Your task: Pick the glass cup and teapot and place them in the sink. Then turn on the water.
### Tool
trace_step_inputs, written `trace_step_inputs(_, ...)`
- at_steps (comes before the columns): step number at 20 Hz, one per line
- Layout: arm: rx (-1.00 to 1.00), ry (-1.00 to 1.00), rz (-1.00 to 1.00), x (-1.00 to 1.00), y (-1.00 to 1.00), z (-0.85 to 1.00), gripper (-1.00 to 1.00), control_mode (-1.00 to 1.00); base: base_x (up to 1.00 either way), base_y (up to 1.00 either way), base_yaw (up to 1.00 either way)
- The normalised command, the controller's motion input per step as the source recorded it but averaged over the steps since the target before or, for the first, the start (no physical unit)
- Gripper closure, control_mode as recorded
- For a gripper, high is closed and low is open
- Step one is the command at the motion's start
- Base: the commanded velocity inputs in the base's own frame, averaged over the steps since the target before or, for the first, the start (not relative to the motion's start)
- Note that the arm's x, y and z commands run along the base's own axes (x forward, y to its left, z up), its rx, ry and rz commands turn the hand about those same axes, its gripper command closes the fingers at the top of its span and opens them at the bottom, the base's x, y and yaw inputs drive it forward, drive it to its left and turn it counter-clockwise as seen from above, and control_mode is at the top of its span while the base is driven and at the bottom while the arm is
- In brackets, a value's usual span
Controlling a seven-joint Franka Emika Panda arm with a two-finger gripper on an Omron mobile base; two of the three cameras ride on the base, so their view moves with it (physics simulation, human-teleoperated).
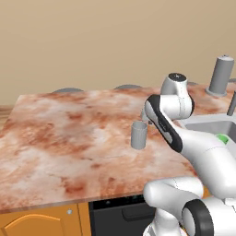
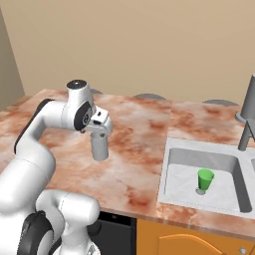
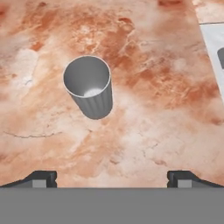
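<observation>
On the marble counter [image 1: 69, 138], near its middle, the glass cup [image 3: 89, 87] stands upright and untouched, with the gripper [image 3: 112, 178] above it, jaws spread wide and empty. Nothing has reached the sink [image 2: 174, 174] yet; a green cup [image 2: 204, 180] sits there.

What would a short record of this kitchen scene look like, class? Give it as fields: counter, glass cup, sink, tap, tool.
counter: reddish marbled top
glass cup: grey tumbler, upright on the counter, left of the sink, empty
sink: light grey basin with a small green cup standing inside
tap: slim grey post at the sink's back edge, no water running
tool: open, above the glass cup, not touching it
</observation>
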Motion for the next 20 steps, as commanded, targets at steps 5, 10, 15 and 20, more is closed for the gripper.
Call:
trace_step_inputs(5, 0.0, -0.06, -0.01, 0.48, 0.02, -0.04, -1.0, -1.0, 0.0, 0.0, 0.0)
trace_step_inputs(10, 0.0, 0.02, -0.01, 0.33, 0.03, 0.0, -1.0, -1.0, 0.0, 0.0, 0.0)
trace_step_inputs(15, 0.0, 0.18, -0.01, 0.29, 0.05, 0.0, -1.0, -1.0, 0.0, 0.0, 0.0)
trace_step_inputs(20, 0.03, 0.19, 0.0, 0.02, 0.0, -0.11, -1.0, -1.0, 0.0, 0.0, 0.0)
